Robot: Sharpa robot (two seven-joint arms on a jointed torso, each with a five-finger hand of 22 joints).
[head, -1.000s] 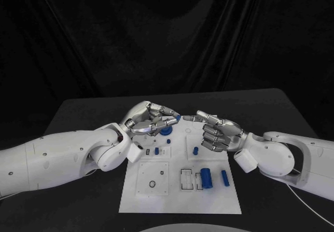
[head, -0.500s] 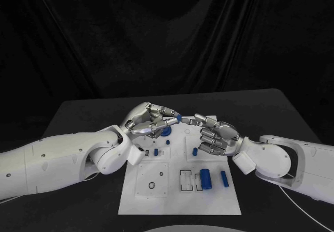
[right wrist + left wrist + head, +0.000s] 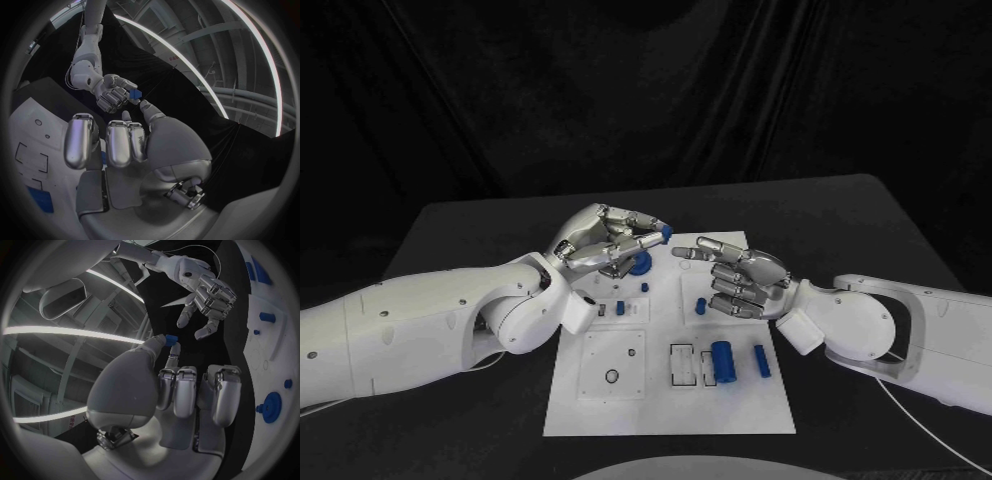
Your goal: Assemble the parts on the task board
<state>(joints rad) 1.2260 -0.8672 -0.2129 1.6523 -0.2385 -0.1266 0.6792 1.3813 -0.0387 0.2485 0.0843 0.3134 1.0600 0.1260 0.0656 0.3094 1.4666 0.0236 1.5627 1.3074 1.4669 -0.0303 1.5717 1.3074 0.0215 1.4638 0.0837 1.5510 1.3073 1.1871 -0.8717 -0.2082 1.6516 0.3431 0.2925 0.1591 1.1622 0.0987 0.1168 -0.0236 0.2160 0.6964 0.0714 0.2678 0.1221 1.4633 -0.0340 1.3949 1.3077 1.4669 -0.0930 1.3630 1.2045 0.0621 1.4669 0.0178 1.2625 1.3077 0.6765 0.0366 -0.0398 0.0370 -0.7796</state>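
Blue small part is pinched in the silver left hand above the white task board. The empty, half-curled right hand has moved closer, ready to take it.

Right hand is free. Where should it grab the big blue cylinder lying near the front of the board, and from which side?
Probably round the middle of the big cylinder, coming from above. It lies flat on the board, long axis running front to back, so fingers can close across its curved sides. The thin part lies close on its right, so keep the right hand narrow.

Small blue part pinched in left hand fingers above white task board.
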